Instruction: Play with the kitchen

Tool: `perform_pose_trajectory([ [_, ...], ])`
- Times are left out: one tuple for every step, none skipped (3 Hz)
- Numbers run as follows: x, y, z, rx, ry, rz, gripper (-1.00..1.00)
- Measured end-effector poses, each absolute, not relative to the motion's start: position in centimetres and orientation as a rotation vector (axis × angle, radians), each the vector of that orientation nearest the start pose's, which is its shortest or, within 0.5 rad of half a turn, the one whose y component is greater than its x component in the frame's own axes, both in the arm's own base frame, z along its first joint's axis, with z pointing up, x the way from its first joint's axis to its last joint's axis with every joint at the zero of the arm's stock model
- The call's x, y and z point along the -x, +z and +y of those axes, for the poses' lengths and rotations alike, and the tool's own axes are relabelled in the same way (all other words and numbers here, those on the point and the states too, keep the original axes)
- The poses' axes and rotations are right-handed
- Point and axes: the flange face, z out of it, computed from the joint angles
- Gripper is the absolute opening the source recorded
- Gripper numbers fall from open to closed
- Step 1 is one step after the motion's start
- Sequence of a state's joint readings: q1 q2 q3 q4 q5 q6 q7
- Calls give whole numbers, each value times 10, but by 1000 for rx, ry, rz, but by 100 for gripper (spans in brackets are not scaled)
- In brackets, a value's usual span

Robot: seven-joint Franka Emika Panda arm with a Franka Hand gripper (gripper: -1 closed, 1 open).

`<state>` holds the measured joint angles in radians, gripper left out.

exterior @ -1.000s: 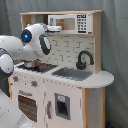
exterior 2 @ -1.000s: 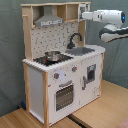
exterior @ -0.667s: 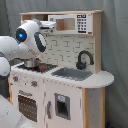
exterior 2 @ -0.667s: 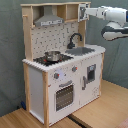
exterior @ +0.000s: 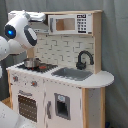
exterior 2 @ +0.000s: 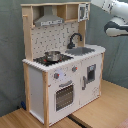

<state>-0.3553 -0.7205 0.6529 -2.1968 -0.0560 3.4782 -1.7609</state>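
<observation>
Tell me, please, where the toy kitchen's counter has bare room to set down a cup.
The curved end of the counter, beyond the sink and faucet, is bare. The stove side is crowded: a pot sits on it.

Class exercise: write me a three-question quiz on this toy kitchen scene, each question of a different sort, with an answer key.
1. True or false: a metal pot stands on the stove.
2. What hangs right above the pot? A) microwave B) hood C) faucet
3. Fill in: the black faucet stands behind the grey ____.

Key:
1. True.
2. B, the hood; the microwave is above the sink side.
3. Sink.
</observation>
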Motion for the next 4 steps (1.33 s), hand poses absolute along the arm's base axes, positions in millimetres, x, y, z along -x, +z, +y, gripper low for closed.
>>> perform_pose_trajectory([
  [-299,791,287,-389,1094,1290,100],
  [-308,785,286,-460,1138,1268,100],
  [-322,775,287,-547,1178,1253,100],
  [-330,764,294,-617,1220,1235,100],
])
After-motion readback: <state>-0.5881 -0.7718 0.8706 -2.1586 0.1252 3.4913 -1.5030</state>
